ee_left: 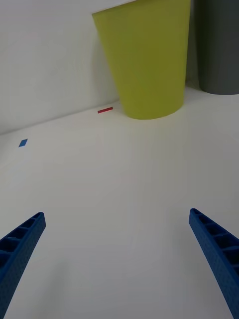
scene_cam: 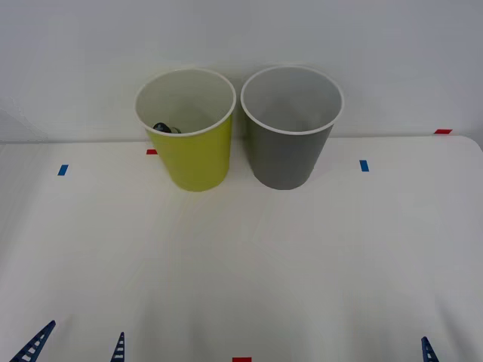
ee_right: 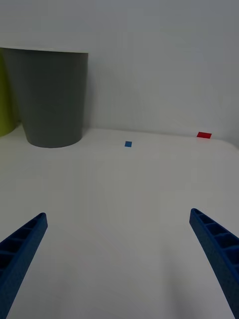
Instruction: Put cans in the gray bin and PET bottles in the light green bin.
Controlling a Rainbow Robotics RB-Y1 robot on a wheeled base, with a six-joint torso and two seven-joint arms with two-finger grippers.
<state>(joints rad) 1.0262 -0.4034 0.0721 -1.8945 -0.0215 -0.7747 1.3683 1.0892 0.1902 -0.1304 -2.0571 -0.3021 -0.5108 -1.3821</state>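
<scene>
Both grippers wait wide open and empty at the table's near edge.
The light green bin (scene_cam: 190, 151) stands just beside the gray bin (scene_cam: 288, 147); left gripper (ee_left: 117, 259), right gripper (ee_right: 117, 259).

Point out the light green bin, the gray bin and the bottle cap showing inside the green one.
light green bin (scene_cam: 198, 157), front view, outer wall.
gray bin (scene_cam: 285, 154), front view, outer wall.
bottle cap (scene_cam: 161, 127), front view, dark top inside the green bin.

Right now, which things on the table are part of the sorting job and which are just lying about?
Part of the job:
light green bin, with a dark object partly visible inside
gray bin, standing beside it
left gripper and right gripper, both open, low over the near table

Just lying about:
blue tape marks
red tape marks
</scene>
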